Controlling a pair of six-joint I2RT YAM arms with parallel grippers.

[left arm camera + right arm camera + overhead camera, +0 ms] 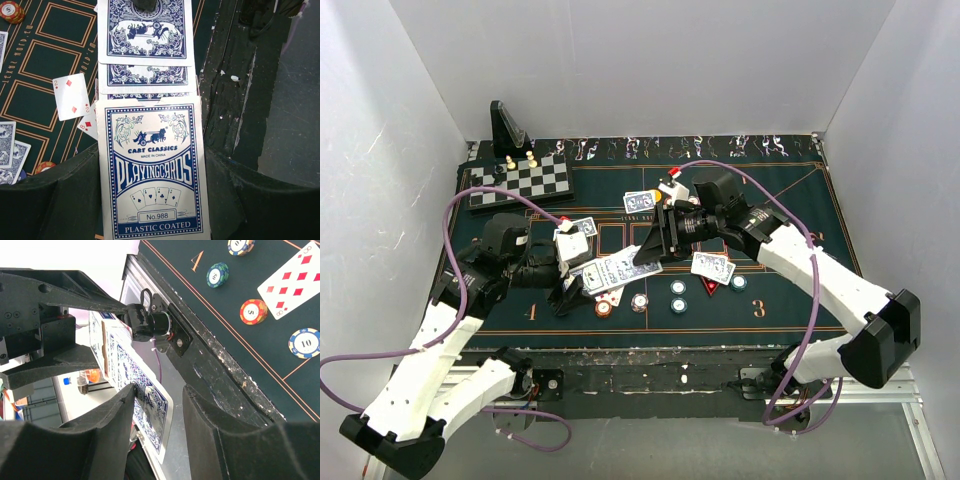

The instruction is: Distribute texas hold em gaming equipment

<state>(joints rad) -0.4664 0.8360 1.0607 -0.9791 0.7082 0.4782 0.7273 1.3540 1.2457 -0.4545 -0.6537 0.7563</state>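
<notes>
My left gripper (582, 283) is shut on a white and blue playing card box (150, 170), held over the table's front edge. Blue-backed cards (146, 30) stick out of its far end. My right gripper (160, 405) is open around the top card (150, 405); its left finger (120, 410) touches the card and the right finger stands apart. In the top view it (657, 248) meets the fanned cards (638, 264). An orange chip (604, 307), a whitish chip (639, 301), teal chips (678, 296) and a red triangle marker (709, 284) lie on the felt.
Loose cards lie on the felt (713, 267), (639, 203), (582, 228). A face-up two of diamonds (71, 96) lies beside the box. The chessboard (520, 180) and black stand (507, 128) are at the back left. A purple cable (760, 180) arcs over the right arm.
</notes>
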